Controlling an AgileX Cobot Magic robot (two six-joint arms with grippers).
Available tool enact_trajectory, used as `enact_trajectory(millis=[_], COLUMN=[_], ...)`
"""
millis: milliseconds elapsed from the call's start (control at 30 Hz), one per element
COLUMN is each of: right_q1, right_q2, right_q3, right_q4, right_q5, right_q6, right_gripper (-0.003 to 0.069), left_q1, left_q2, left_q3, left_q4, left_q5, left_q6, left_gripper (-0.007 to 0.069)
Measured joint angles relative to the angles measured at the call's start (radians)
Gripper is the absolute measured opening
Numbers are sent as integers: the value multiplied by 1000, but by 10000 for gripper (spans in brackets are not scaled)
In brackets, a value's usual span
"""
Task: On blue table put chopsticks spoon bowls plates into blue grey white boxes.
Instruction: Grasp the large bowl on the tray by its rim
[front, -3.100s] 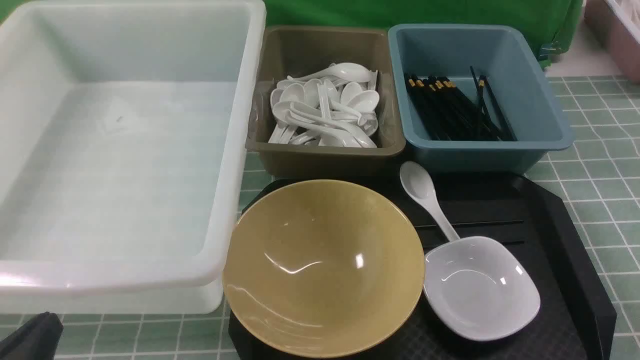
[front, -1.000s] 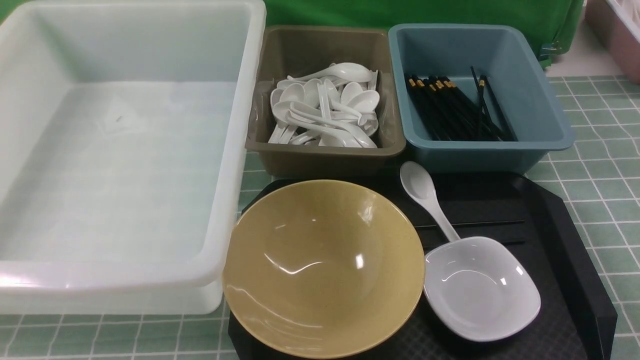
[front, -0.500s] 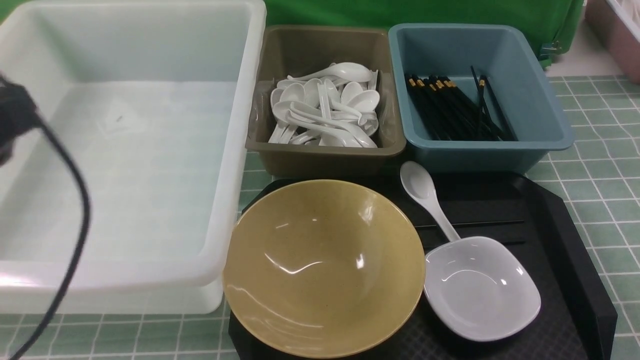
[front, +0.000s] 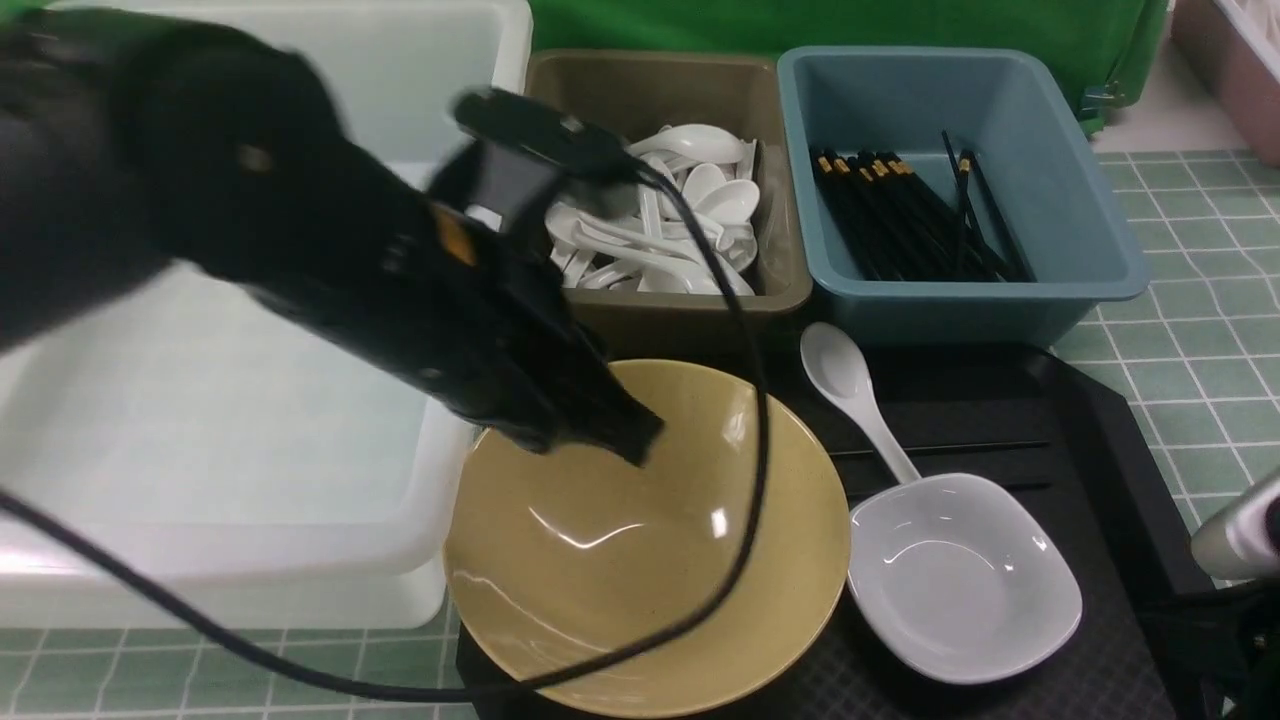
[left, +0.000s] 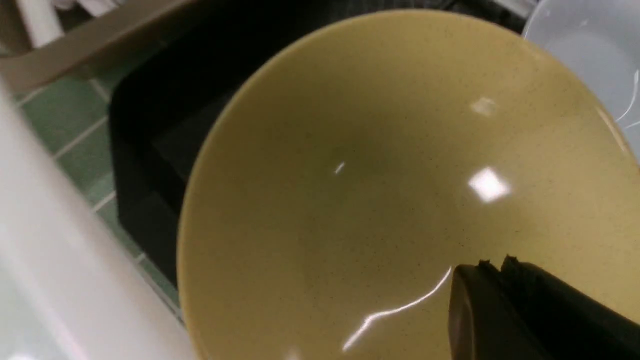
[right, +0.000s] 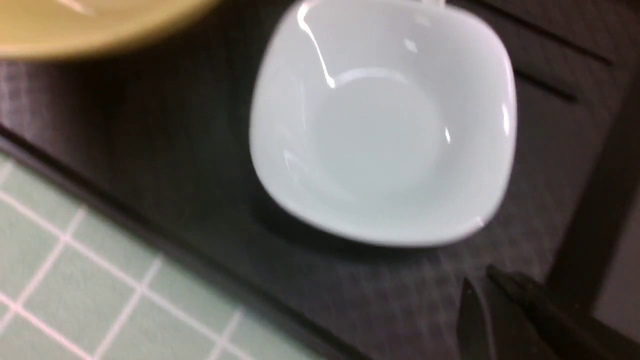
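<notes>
The mustard-yellow bowl (front: 640, 570) (left: 350, 175) sits on a black tray. My left gripper (front: 640, 440) (left: 492, 265) hangs shut and empty over the bowl's inside near its far rim. Beside the bowl on the same tray lie the white plate (front: 960, 580) (right: 385, 125) and one spoon (front: 855, 395). My right gripper (right: 480, 276) hovers shut and empty above the tray just off the plate's rim. In the front view only a piece of the right arm (front: 1240, 540) shows. Chopsticks (front: 910, 215) lie in the blue box (front: 1100, 250).
The big white box (front: 300, 560) stands at the left, partly behind my left arm and its cable. The grey box (front: 690, 310) holds several white spoons. The black tray (front: 1100, 400) has a raised rim. The blue table (front: 1200, 380) shows to the right.
My left arm has swung in from the left across the white box to above the bowl. A piece of the right arm has entered at the lower right. The tableware has not moved.
</notes>
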Motion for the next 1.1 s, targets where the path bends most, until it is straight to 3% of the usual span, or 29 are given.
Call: enact_trajectory(millis=[200,433,600,667,733,900,1100], right_q1=[5,11,11,11,11,11,11], right_q2=[13,13,13,13,13,13,13], right_q3=[0,0,0,0,0,0,0], right_q4=[20,24,25,25,25,25,25], right_q5=[3,5,5,5,4,3,-8], right_q6=[2,3,3,3,3,3,3], right_gripper=[36,36,36,36,36,36,36], left_q1=[-57,-82,-85,-85,-81,-40,11], left_q2=[217,366,397,397,391,353,331], left_q3=[-58,-109,-136,-155,-188,-269,-357], left_q4=[33,-221,-484,-624,-686,-561,-162], left_q5=[-40,-119,-146,-142,-104,22,154], left_q6=[-50,-23,151,298,408,401,168], left_gripper=[5,5,42,123,237,442,554])
